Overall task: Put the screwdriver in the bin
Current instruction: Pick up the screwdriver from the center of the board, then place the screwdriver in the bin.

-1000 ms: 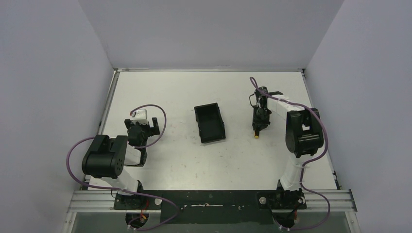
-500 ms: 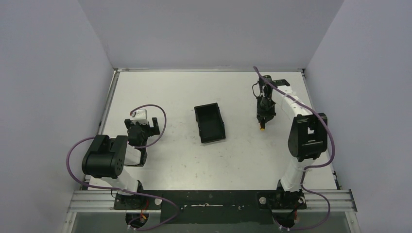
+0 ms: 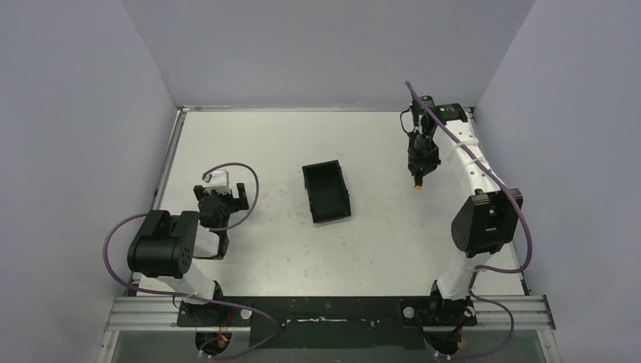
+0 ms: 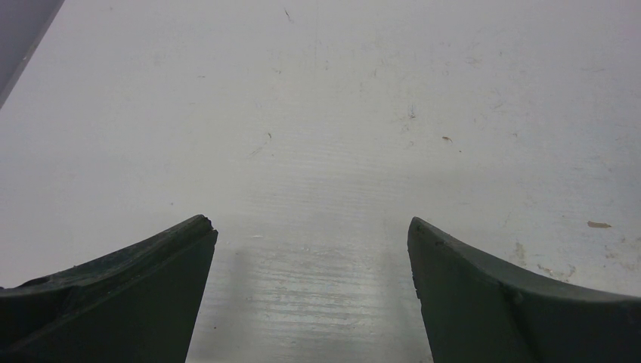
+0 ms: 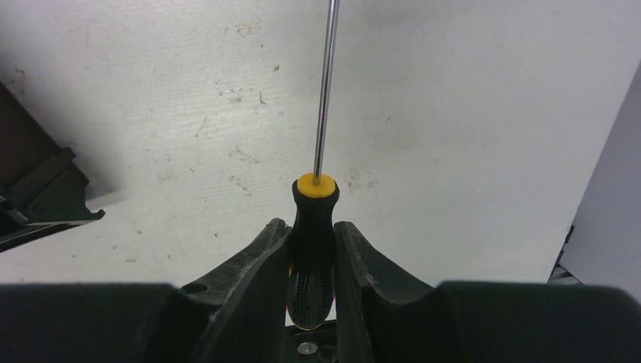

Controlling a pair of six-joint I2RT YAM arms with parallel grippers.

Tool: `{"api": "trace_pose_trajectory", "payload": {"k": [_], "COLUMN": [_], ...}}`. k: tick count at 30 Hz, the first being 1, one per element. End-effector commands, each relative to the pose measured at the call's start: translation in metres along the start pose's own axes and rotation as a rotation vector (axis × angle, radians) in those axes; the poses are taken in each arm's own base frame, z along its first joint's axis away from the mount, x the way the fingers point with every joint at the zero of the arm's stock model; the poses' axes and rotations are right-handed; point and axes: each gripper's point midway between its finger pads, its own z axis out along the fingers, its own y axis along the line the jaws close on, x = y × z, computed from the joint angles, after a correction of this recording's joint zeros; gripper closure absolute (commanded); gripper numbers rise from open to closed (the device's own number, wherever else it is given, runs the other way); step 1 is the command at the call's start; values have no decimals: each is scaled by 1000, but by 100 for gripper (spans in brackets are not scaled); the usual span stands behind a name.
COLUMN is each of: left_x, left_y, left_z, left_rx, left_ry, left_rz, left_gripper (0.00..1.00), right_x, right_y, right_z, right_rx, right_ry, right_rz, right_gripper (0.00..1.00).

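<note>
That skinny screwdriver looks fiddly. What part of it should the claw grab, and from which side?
Grip the screwdriver by its thick black handle, not the slim shaft: the handle is wide enough to fill the jaws, and it is textured. The right gripper shows this. Its fingers press the handle's two flanks, coming from the butt end, so the shaft points straight ahead.

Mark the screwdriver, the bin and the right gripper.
screwdriver [image 5: 315, 198], right wrist view, black handle just under the yellow collar.
bin [image 3: 328, 193], top external view, bare floor of the tray.
right gripper [image 5: 312, 227], right wrist view, midway between the fingertips clamped on the handle.
</note>
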Motion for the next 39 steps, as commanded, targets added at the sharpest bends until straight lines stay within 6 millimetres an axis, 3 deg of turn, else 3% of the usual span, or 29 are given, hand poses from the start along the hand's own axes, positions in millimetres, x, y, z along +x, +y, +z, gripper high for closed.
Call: {"api": "trace_pose_trajectory", "payload": {"k": [1, 10, 17, 23, 33, 39], "left_x": [-26, -26, -26, -26, -27, -26], "left_y": [-1, -1, -1, -1, -1, -1], "left_z": [7, 8, 8, 7, 8, 8], "left_rx": [6, 6, 7, 6, 7, 6], "left_ry": [-87, -87, -86, -87, -88, -86], "left_rz": [-3, -3, -4, -3, -4, -3], "left_gripper": [3, 3, 3, 3, 3, 3], "right_x": [-10, -23, -33, -35, -32, -24], "right_y": [-9, -1, 30, 88, 205, 246], "right_z": [-48, -65, -77, -82, -89, -90], "right_rx": [12, -13, -63, -123, -248, -348], "right_ry": [-105, -158, -220, -257, -315, -339], "right_rz": [13, 21, 7, -71, -267, -384], "right_gripper": [100, 100, 100, 100, 100, 100]}}
